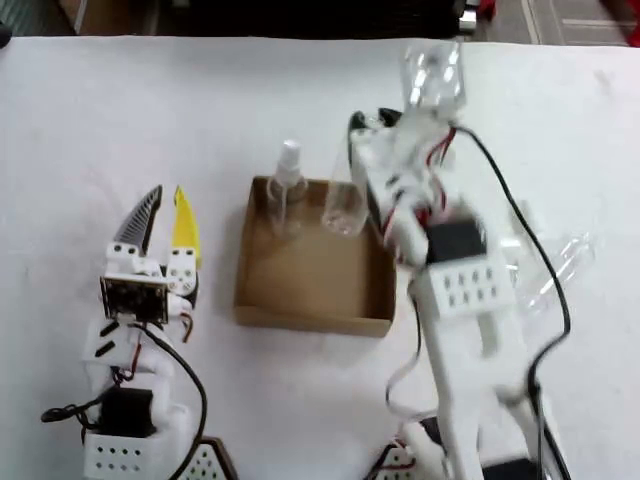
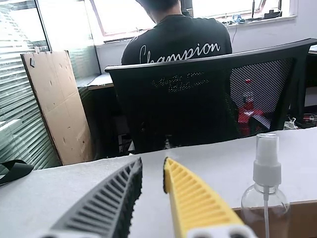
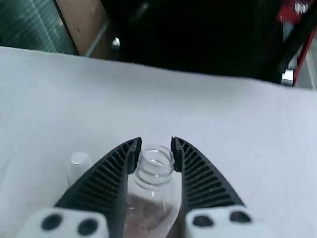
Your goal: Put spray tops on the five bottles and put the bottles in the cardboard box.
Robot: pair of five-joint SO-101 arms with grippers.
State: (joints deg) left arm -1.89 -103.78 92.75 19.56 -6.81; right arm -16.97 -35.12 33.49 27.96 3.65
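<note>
**Bare-necked bottle held at the box**

I see the cardboard box [image 1: 310, 318] mid-table. My right gripper [image 3: 154, 145] is clamped on the neck of an uncapped bottle [image 3: 154, 163] at the box's far right corner, just beside a capped bottle [image 1: 288, 190] standing in its far left corner. My left gripper [image 1: 166, 195] sits left of the box, slightly parted and holding nothing. Releasing here looks risky to me: the bottle would go in without a spray top, or knock the capped one over. The right wrist view gives me the bare neck. The high view adds loose clear items to the right of the box.
</note>
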